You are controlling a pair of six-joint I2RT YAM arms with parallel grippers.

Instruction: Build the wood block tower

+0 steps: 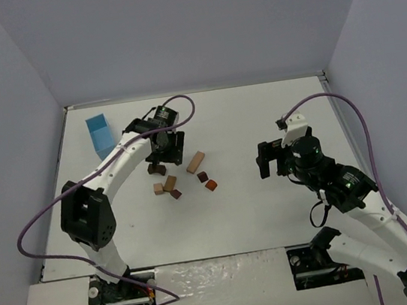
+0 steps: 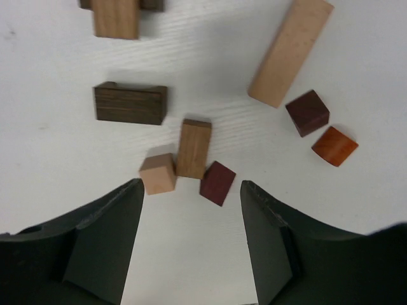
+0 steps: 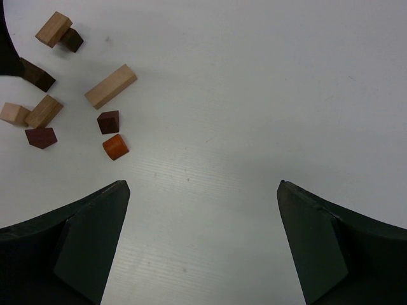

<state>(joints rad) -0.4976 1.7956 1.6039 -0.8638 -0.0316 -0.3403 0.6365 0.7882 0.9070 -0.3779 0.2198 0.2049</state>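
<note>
The left jaws stand wide apart and empty, hanging over a tight cluster of three wood blocks: a light tan wooden cube (image 2: 158, 173), a brown short wooden bar (image 2: 194, 148) touching it, and a dark reddish-brown cube (image 2: 217, 183) at the bar's other corner. Further out lie a dark brown notched bar (image 2: 130, 103), a long light tan bar (image 2: 290, 51), a dark maroon cube (image 2: 307, 112) and a reddish-orange rounded piece (image 2: 334, 145). At the far edge a tan block (image 2: 116, 18) rests across a darker piece, which we take as the only start of a tower. The right jaws are also wide and empty over bare white worktop (image 3: 254, 95), well apart from the blocks. We judge this a picking step. The next move calls for lowering around one piece of the cluster without nudging its neighbours. The light blue rectangular box (image 1: 99, 135) stands apart.
</note>
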